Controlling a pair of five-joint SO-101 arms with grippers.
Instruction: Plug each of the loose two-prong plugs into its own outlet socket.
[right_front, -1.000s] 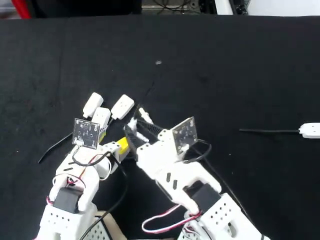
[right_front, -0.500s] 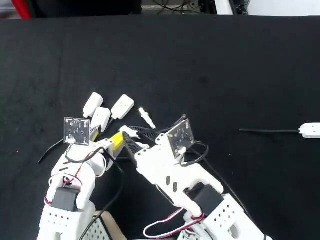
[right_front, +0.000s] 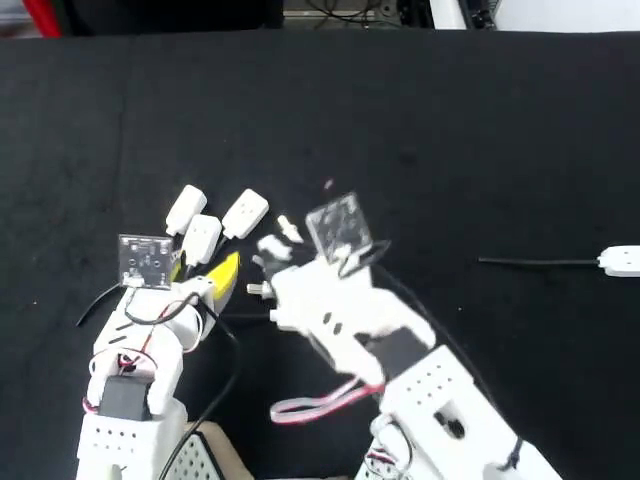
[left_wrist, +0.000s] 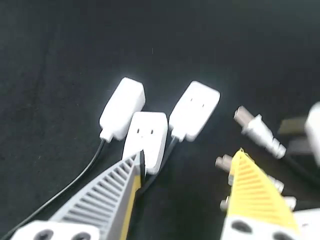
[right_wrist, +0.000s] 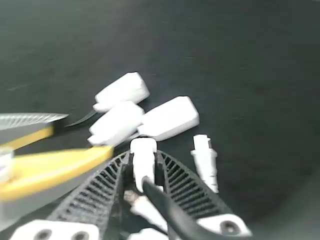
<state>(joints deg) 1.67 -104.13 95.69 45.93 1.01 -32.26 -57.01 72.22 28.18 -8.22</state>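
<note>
Three white sockets are seen clustered on the black table (right_front: 450, 120), each with a dark cord at its near end. The outer socket (right_front: 186, 208) and the middle socket (right_front: 203, 238) lie side by side. The third socket (right_front: 245, 213) is set just beside the middle one, on the side towards the right arm.

The left claw (left_wrist: 189, 156) is held open, its grey finger and yellow finger spread well apart, with nothing between them. The grey fingertip is seen just beside the cord end of the middle socket. The yellow fingertip is placed near the cord end of the third socket.

The right claw (right_wrist: 143, 156) is closed on a white plug (right_wrist: 143, 147), which is gripped between the two black ribbed fingers. The plug's front end is pointed towards the third socket and is seen just short of it. It cannot be told whether the two are touching. The plug's dark cord is led back over the right claw.

A second plug (right_front: 290, 229) lies loose on the table just beside the right claw, near the third socket but apart from it.

A fourth socket (right_front: 622, 260) is seen at the table's right edge, well apart from the other sockets, with a thin black cord (right_front: 535, 262) stretched out from it.
</note>
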